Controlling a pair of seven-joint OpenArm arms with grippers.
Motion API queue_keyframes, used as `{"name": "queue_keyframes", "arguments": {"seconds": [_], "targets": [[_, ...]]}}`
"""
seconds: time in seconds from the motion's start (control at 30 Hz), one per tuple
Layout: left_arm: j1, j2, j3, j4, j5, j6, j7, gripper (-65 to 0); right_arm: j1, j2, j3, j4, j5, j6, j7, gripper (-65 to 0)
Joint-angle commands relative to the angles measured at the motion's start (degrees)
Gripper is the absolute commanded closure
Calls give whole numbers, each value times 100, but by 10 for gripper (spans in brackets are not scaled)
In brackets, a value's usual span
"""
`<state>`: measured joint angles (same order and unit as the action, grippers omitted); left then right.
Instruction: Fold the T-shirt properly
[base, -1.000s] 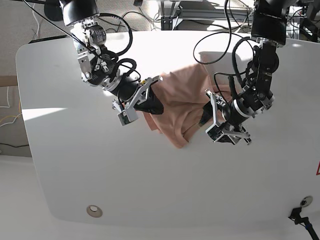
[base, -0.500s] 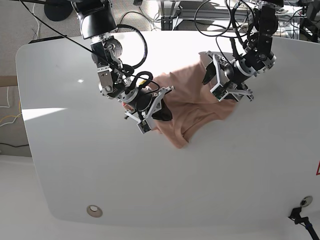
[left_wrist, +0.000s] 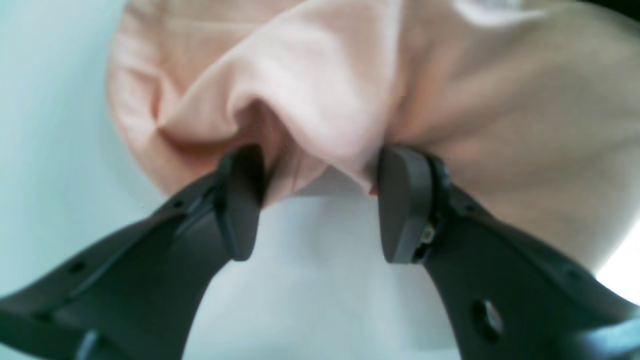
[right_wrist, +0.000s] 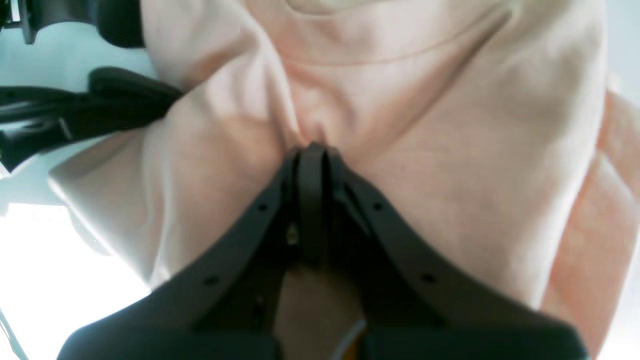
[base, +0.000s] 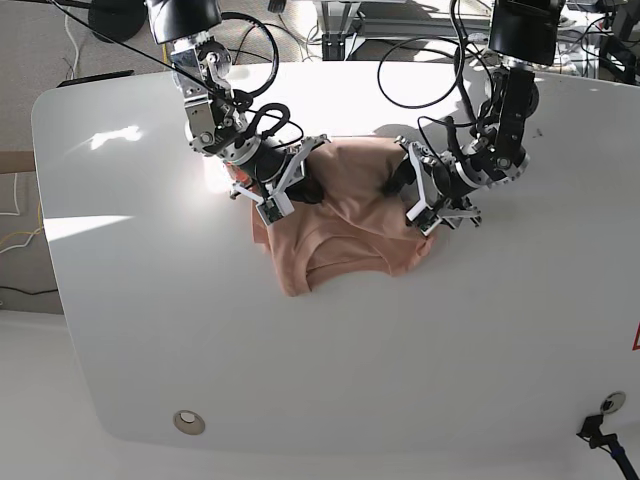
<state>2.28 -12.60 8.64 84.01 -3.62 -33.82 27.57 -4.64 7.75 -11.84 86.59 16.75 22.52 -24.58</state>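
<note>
The salmon-pink T-shirt (base: 345, 225) lies bunched and wrinkled in the middle of the white table (base: 150, 300). My right gripper (base: 303, 182), on the base view's left, is shut on a pinch of the shirt's fabric (right_wrist: 425, 150); its jaws meet at the cloth (right_wrist: 311, 150). My left gripper (base: 408, 192) is at the shirt's right edge. In the left wrist view it is open (left_wrist: 322, 205), and a fold of the shirt (left_wrist: 320, 90) hangs between the fingertips (left_wrist: 240, 200), unpinched. The smiley print is hidden.
Cables and equipment legs (base: 340, 30) lie behind the table's far edge. A round metal grommet (base: 187, 422) sits near the front left edge. A black fitting (base: 600, 435) is at the front right corner.
My right gripper has drawn back toward the far left with the fabric, and the shirt has shifted left. My left gripper has come down onto the shirt's right edge.
</note>
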Motion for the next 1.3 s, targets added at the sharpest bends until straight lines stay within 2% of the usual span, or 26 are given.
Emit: {"name": "queue_keyframes", "arguments": {"seconds": [0.0, 0.1, 0.3, 0.33, 0.4, 0.47, 0.53, 0.6, 0.67, 0.77, 0.93, 1.03, 1.17, 1.27], "targets": [[-39, -142, -25, 219, 41, 29, 34, -329, 91, 30, 80, 163, 61, 20, 115, 0], [-4, -274, -201, 536, 41, 29, 25, -329, 100, 30, 230, 392, 61, 20, 115, 0], [479, -283, -1335, 1705, 41, 37, 25, -328, -67, 47, 546, 1456, 52, 11, -8, 0], [585, -274, -1484, 1863, 41, 99, 16, -324, -138, 47, 608, 1631, 35, 11, -61, 0], [769, -274, -1634, 2065, 41, 459, -195, -253, -296, 47, 634, 1930, -282, -173, -61, 0], [1024, -283, -1722, 2100, 41, 934, -687, -200, -516, 12, 617, 2177, -880, -481, 62, 0], [1323, -239, -1924, 2056, 41, 1497, -1452, -201, -797, -58, 617, 2273, -1390, -630, 563, 0], [1569, -151, -1968, 1845, 41, 1813, -2261, -201, -1034, -94, 704, 2247, -1697, -789, 1179, 0], [1780, -151, -1994, 1590, 41, 1989, -3008, -201, -1263, -120, 942, 2124, -1803, -850, 1680, 0], [2185, -72, -1985, 1388, 41, 2033, -3931, -200, -1650, -120, 1320, 2045, -1794, -868, 2278, 0], [3319, 95, -2126, 1432, 32, 2015, -4898, -200, -2503, -102, 1742, 2361, -1794, -833, 2366, 0], [4031, 333, -2135, 1467, 32, 2015, -5373, -200, -3074, -102, 1997, 2493, -1794, -833, 2392, 0], [5060, 420, -2117, 1687, 14, 2015, -5786, -199, -3865, -111, 2269, 2502, -1785, -833, 2946, 0], [5649, 544, -2117, 1775, 6, 2015, -6137, -199, -4419, -102, 2287, 2502, -1785, -833, 3148, 0]]}}
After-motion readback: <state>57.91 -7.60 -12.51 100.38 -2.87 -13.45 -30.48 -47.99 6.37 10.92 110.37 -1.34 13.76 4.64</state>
